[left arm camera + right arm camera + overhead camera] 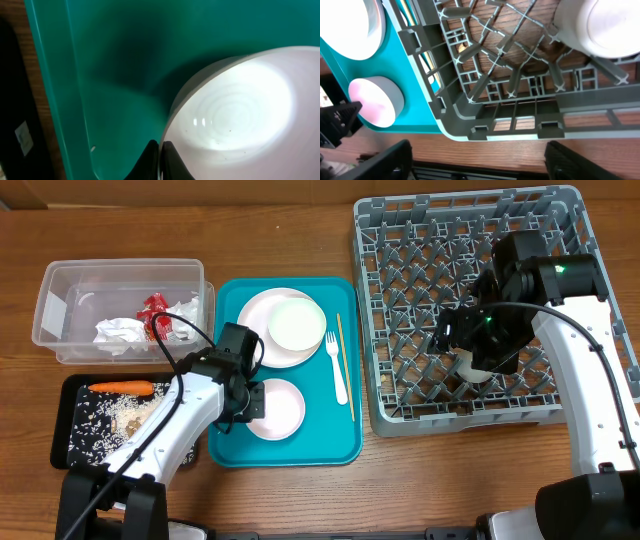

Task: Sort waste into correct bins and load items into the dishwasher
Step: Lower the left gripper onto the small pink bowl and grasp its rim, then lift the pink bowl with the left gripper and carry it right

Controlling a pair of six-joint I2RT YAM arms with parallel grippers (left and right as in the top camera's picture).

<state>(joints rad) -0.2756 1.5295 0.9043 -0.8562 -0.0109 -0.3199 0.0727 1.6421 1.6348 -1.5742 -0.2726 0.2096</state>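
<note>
My left gripper (pixel 251 396) is shut on the left rim of a pale pink bowl (pixel 278 409) that sits on the teal tray (pixel 340 442). In the left wrist view the fingers (pixel 160 152) pinch the bowl's rim (pixel 235 100). My right gripper (pixel 462 335) is open and empty above the grey dish rack (pixel 570 412), next to a small white cup (pixel 480 367) that rests in the rack. The right wrist view shows the cup (pixel 600 25), the rack corner (pixel 470 125) and the spread fingers (pixel 480 160).
A white bowl (pixel 298 322) sits on a plate (pixel 255 315), with a white fork (pixel 336 368) and a wooden stick (pixel 346 370) beside them on the tray. The clear tub (pixel 60 280) holds a red wrapper (pixel 154 312) and napkins (pixel 120 335). The black tray (pixel 75 435) holds a carrot (pixel 120 388) and rice scraps (pixel 130 415).
</note>
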